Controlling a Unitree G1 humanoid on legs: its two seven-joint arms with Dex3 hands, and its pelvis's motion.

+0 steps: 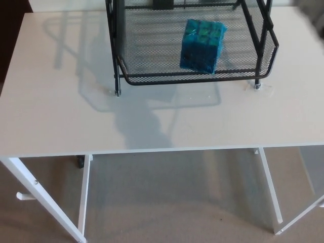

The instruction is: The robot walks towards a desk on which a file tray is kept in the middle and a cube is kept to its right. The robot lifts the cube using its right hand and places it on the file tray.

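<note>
I am seeing the cube (202, 45) resting in the file tray (147, 50) on the desk (61, 101). Only a blur of my right hand is showing, so I cannot tell the fingers' state.

A blue cube (202, 45) sits inside the black mesh file tray (147, 50) on the white desk (61, 111).

Only the right hand is partly in view, at the top right corner. A grey shadow (144, 126) is cast near the front edge of the desk (45, 111), possibly the robot's own outline.

No readable text or labels anywhere
</note>
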